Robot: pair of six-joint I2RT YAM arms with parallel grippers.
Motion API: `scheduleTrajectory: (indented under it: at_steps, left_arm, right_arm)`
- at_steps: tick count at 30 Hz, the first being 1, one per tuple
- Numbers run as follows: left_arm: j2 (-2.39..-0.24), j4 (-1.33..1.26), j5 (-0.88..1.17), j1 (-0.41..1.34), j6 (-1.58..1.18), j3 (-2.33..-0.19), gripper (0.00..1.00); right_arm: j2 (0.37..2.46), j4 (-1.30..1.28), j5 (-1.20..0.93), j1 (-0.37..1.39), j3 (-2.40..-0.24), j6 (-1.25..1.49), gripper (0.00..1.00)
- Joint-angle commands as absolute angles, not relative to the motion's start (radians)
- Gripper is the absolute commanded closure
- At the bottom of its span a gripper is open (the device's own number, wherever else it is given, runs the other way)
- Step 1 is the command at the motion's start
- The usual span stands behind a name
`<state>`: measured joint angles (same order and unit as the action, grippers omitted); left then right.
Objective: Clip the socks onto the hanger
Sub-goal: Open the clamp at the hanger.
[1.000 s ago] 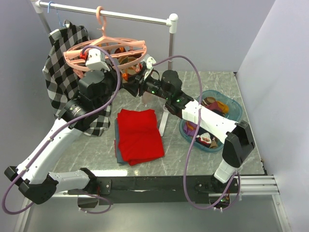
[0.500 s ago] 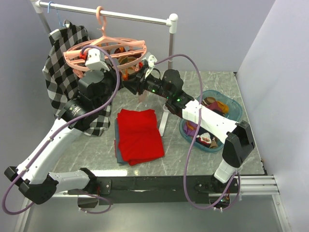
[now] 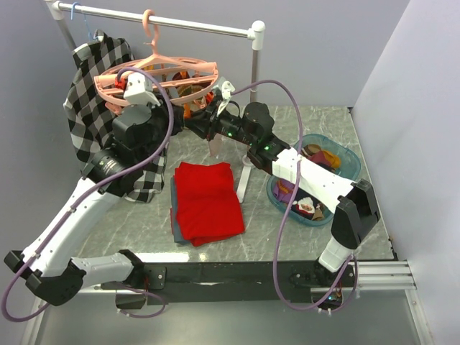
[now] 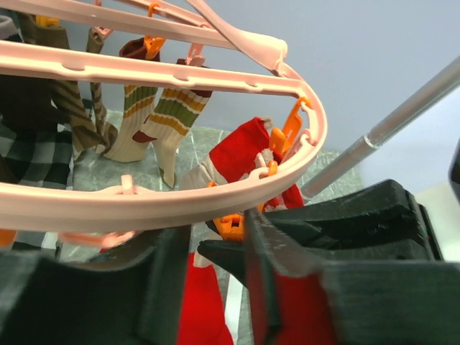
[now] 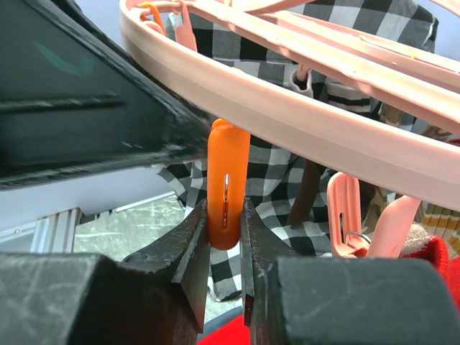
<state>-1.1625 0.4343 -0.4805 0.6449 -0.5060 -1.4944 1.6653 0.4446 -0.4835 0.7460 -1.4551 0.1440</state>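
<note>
Right gripper point(image 5: 224, 224): clenched on orange clip point(image 5: 228, 169) under hanger point(image 5: 302, 108), probably to open it.
Left gripper point(image 4: 214, 273): alongside; grip cannot be told.

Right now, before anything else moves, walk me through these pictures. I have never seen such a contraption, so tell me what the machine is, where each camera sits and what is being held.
Two robot arms are bolted at the near edge of a marble table, and each ends in a two-finger gripper. The wide picture comes from a fixed camera above and behind the arms. The two close-ups come from a camera on each wrist.

On the table lie a folded red cloth and a blue tray of loose socks. A pink hanger and a checked shirt hang from a white rail. Striped socks are already clipped on.

The right gripper pinches an orange clip. The left gripper is open under the hanger and grips nothing I can make out.
</note>
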Motion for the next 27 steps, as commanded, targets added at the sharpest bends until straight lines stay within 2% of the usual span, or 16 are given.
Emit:
scheduleTrajectory:
  at_steps: [1,6,9,20,27]
  left_arm:
    - [-1.114,0.437,-0.436,0.641,-0.531,-1.558,0.54]
    - [-1.124,0.471,-0.387,0.641,-0.551,-1.589,0.41]
    - [-1.156,0.497,-0.385,0.641,-0.551,-1.614,0.38]
    - [-1.247,0.575,-0.313,0.578,-0.592,-1.681,0.33]
    - [-1.279,0.528,-0.264,0.538,-0.586,-1.703,0.37]
  right_arm:
    - [1.611,0.454,-0.489,0.744,-1.494,0.137,1.0]
    - [1.614,0.437,-0.488,0.746,-1.499,0.129,1.0]
    - [1.62,0.433,-0.494,0.746,-1.505,0.129,1.0]
    - [1.621,0.43,-0.515,0.746,-1.508,0.129,1.0]
    - [1.628,0.408,-0.52,0.746,-1.508,0.112,1.0]
